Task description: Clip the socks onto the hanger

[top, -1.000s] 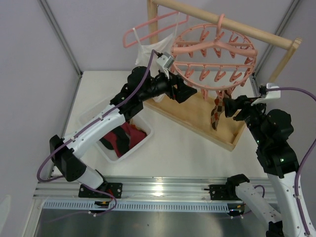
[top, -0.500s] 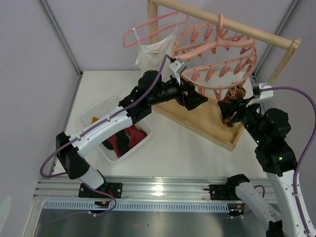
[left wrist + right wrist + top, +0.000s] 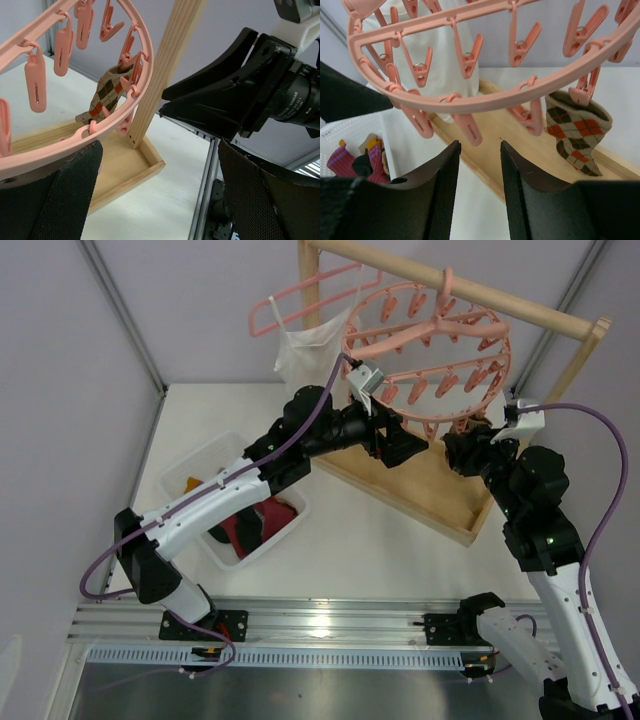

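The round pink hanger (image 3: 430, 345) hangs tilted from the wooden rail. One tan argyle sock (image 3: 576, 131) is clipped to its rim and also shows in the left wrist view (image 3: 106, 94). More socks (image 3: 258, 520) lie in the white bin (image 3: 200, 462). My left gripper (image 3: 403, 445) is wide open just under the ring's near-left rim, which crosses above its left finger (image 3: 65, 195); nothing is between the jaws. My right gripper (image 3: 463, 452) sits under the right rim, by the sock. Its jaws (image 3: 480, 145) stand close together with a gap, holding nothing.
The wooden rack's base tray (image 3: 440, 498) lies under the hanger, and its right post (image 3: 162, 75) stands just beside my grippers. A thin pink coat hanger (image 3: 300, 295) with a white camisole (image 3: 305, 352) hangs at the left. A metal rail (image 3: 320, 620) runs along the table's near edge.
The left arm has reached further right under the ring, and the hanger has tipped and turned. The right gripper has moved a little and its jaws have narrowed. The argyle sock swung right.
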`<action>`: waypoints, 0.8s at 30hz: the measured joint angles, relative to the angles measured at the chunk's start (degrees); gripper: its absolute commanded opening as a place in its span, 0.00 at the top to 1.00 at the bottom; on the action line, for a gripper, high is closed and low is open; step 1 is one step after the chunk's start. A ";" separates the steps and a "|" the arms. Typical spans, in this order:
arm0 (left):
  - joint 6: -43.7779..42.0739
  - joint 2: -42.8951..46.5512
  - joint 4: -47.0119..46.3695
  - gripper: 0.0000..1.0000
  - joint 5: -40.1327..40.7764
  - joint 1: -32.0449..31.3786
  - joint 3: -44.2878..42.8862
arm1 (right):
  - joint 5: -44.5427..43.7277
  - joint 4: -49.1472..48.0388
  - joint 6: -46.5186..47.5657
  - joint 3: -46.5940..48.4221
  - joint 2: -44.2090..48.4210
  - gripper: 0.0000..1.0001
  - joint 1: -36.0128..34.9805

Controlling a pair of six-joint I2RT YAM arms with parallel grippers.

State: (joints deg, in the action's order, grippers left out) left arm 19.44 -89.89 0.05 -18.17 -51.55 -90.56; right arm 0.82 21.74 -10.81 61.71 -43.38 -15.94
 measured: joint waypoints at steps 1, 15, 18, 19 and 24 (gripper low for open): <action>0.00 0.00 -0.02 0.00 0.04 -0.11 0.00 | -0.42 -0.46 -0.07 0.00 -0.46 0.59 0.00; 0.00 -0.02 -0.11 0.00 0.63 -1.14 -0.33 | 1.20 -3.54 -1.51 0.00 -3.39 0.58 0.00; 0.00 -0.02 -0.39 0.01 0.79 -1.33 -0.44 | 0.79 -4.28 -1.62 -0.35 -3.82 0.58 0.00; 0.00 -0.02 -0.42 0.00 0.90 -1.42 -0.44 | 0.46 -4.42 -1.62 -0.55 -3.93 0.58 0.00; 0.00 0.09 -0.46 0.01 1.27 -1.73 -0.28 | -2.78 -4.50 -1.62 -0.70 -6.03 0.58 0.00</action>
State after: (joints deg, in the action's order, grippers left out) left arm 19.44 -89.80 -0.40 -16.91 -53.28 -90.85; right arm -1.96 17.23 -12.43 61.01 -49.41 -15.94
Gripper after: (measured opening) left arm 0.994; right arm 0.418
